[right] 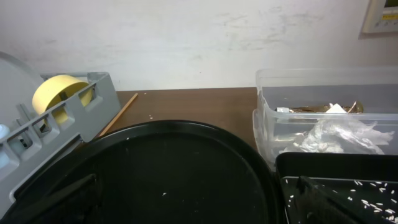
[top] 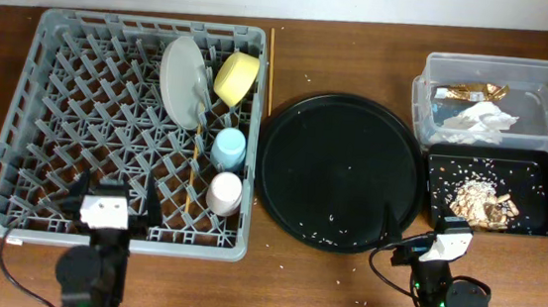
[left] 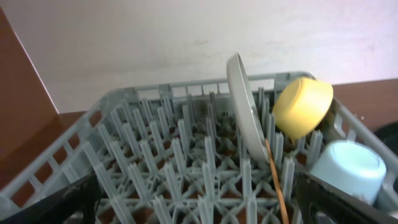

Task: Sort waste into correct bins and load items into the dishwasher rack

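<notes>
Waste (top: 476,119) binned, dishes (top: 183,81) racked; I think one chopstick (top: 270,69) lies just outside the rack (top: 59,105). My left gripper (left: 199,208) and right gripper (right: 196,205) are spread.

From overhead we look straight down on the table (top: 321,297). Our left wrist view sits low at the near edge of the rack (left: 124,99), facing the wall (left: 155,37); our right skims the round tray (right: 186,168) likewise. Both catch the bowl (left: 303,107).
</notes>
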### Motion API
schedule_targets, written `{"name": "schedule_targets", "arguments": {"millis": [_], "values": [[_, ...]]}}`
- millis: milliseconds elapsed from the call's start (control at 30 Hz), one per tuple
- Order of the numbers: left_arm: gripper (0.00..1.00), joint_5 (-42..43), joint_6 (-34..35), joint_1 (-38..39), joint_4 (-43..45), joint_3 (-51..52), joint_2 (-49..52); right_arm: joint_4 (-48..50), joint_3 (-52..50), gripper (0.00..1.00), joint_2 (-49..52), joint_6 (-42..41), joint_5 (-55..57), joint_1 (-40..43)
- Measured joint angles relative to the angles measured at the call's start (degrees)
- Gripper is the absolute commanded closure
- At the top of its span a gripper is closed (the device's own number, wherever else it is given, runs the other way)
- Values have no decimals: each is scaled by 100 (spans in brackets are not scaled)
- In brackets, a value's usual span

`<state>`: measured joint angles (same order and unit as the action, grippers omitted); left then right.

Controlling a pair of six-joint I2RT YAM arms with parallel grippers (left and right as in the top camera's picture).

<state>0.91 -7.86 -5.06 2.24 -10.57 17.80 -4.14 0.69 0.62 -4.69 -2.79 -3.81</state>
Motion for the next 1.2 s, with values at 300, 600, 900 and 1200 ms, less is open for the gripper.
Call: {"name": "schedule_targets", "arguments": {"millis": [300, 600, 900, 1200], "values": [[1, 111, -612, 275, -544, 914, -1473, 0, 0, 1, 2, 2, 0, 0], [1, 103, -763, 275, -675, 973, -1696, 2, 0, 2, 0, 2, 0, 0], [1, 103, -763, 275, -675, 973, -1696, 0, 0, 2, 0, 2, 0, 0], [1, 103, -763, 275, -675, 973, -1696, 2, 0, 1, 0, 2, 0, 0]]}}
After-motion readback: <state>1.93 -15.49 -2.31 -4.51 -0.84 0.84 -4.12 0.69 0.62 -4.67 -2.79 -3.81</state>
